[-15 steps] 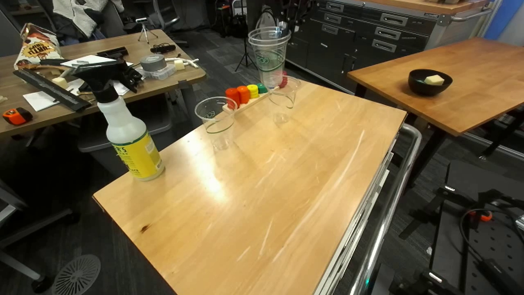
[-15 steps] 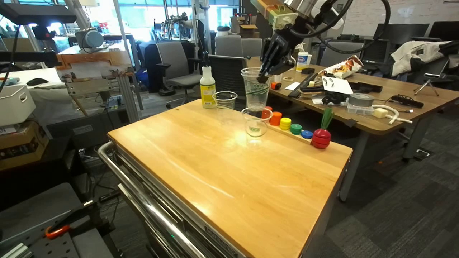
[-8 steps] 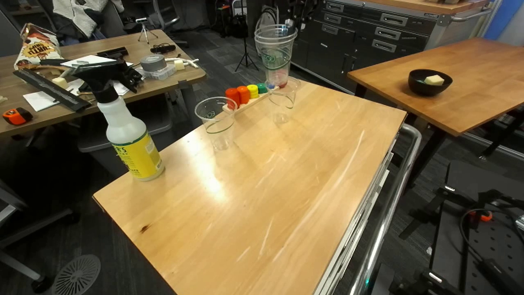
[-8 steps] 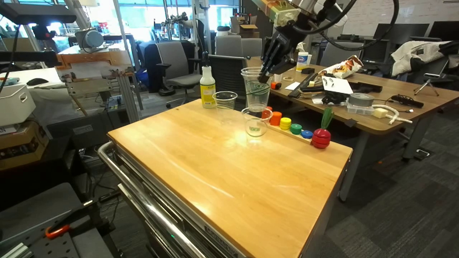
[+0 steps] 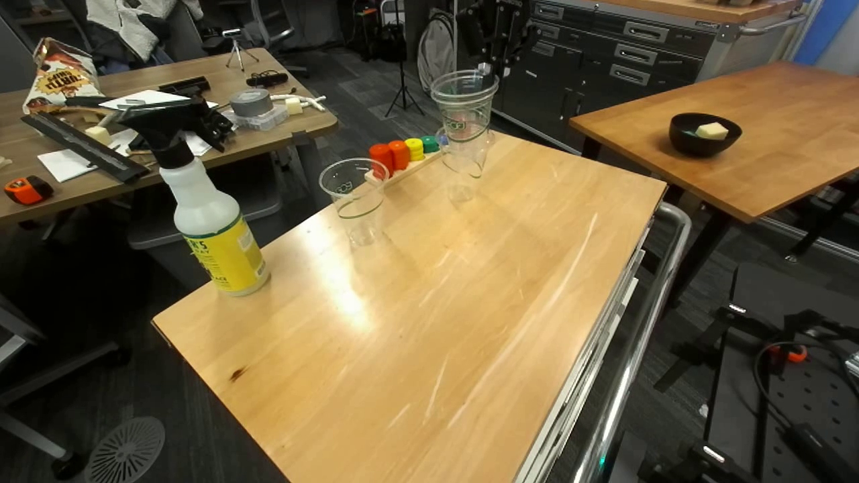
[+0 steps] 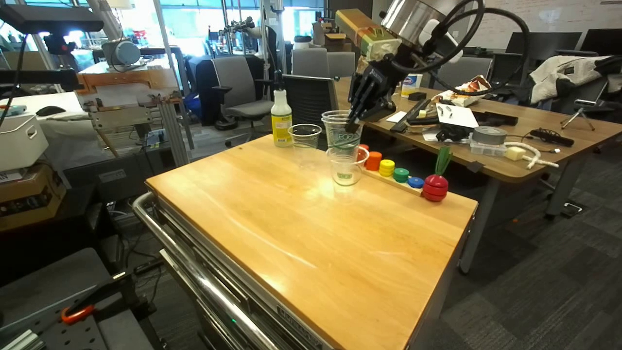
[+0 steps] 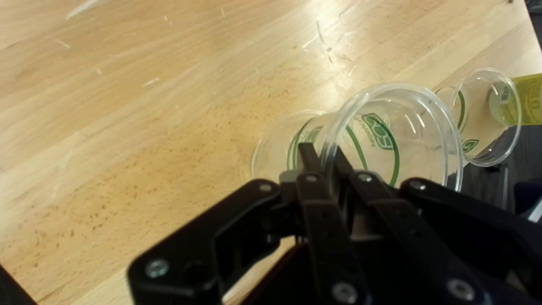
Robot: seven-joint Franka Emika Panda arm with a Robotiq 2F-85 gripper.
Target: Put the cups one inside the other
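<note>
The pincer point(image 7: 325, 154) is narrowed onto the wall at one side of the held cups point(image 7: 398, 131), straddling it; two rims show, one nested in the other. Held only there, the thin plastic could flex or twist and the pair swing out of line. Just beyond and lower, what looks like the receiving cup point(image 7: 275, 146) stands upright on the surface point(image 7: 127, 127); whether the held base has entered its mouth I cannot tell. If that base is off-centre, lowering could catch the rim and tip the light cup, or shove it into the toy pieces point(image 6: 387, 167). Farther off, another cup point(image 6: 305, 141) stands apart, toward the spray bottle point(image 6: 282, 121), at less risk. In an exterior view the pincer slants steeply down to the rim, the arm point(image 6: 410, 22) above and behind it, cut off at the top.
</note>
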